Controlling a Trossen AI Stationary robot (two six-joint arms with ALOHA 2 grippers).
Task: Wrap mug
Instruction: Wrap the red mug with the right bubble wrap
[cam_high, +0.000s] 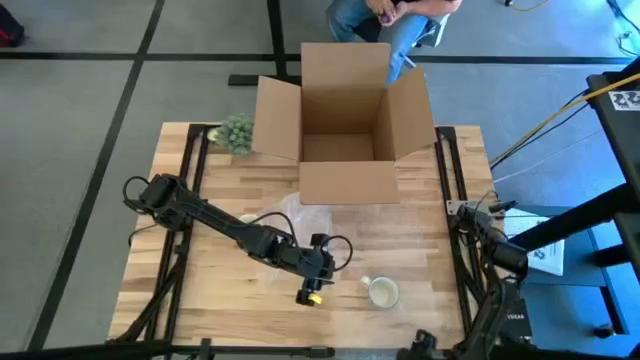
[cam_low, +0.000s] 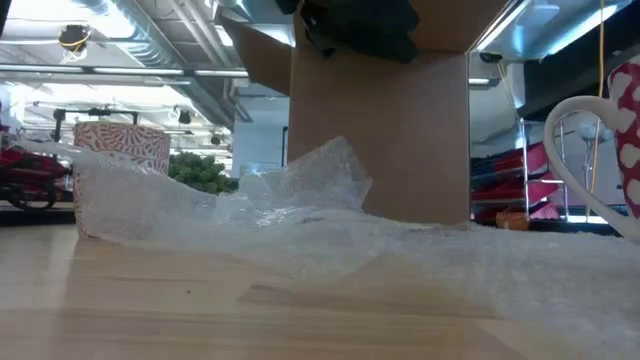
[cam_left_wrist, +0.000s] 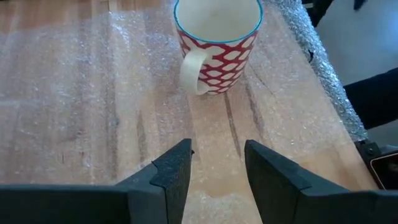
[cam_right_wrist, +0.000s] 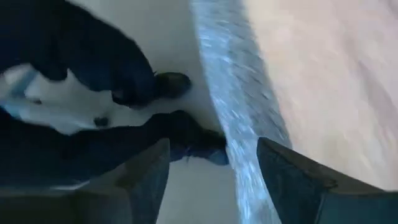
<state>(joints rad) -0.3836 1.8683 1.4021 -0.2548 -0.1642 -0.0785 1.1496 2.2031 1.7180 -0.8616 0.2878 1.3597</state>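
My left tool (cam_left_wrist: 217, 168), part open and empty, hovers lower centre over clear bubble wrap (cam_left_wrist: 81, 93); I should approach the red-and-white patterned mug (cam_left_wrist: 217, 43) squarely, avoiding its handle.

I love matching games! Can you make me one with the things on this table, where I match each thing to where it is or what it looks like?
Things:
1. mug
2. cardboard box
3. bubble wrap
4. left end effector

Descriptions:
A. open, at the table's far edge
B. clear sheet spread on the wood
C. red with white spots
D. open, facing the mug's handle

Pairs: 1-C, 2-A, 3-B, 4-D
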